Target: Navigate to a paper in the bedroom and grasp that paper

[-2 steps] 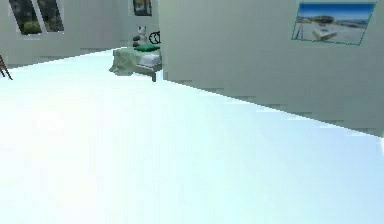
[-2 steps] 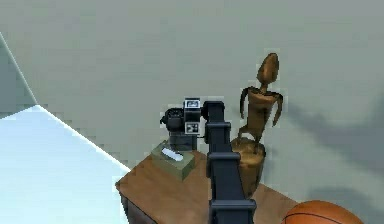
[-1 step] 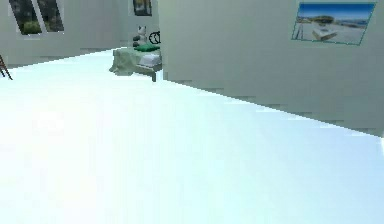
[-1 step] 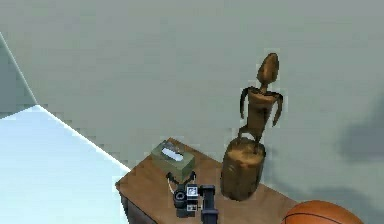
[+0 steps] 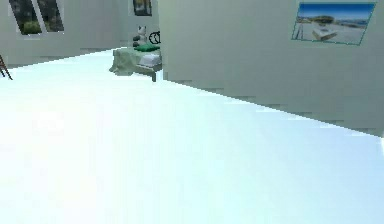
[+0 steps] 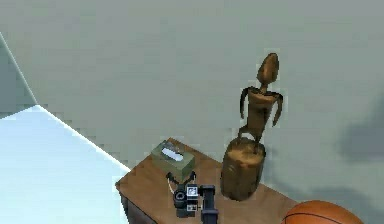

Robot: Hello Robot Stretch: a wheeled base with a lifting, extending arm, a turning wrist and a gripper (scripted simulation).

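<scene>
At the near table (image 6: 148, 186), we cannot tell whether the gripper (image 6: 181, 183) has anything in its fingers; turning away could topple the statue (image 6: 259, 112).

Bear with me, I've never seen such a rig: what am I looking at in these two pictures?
This is a wheeled robot with one arm and a two-finger gripper, in a simulated house. The forward view looks ahead over pale floor to a distant bed and a wall picture. The arm side view looks out sideways: the gripper shows against a wooden table with a greenish box, a wooden statue and an orange ball. Whether it holds anything cannot be told.
</scene>
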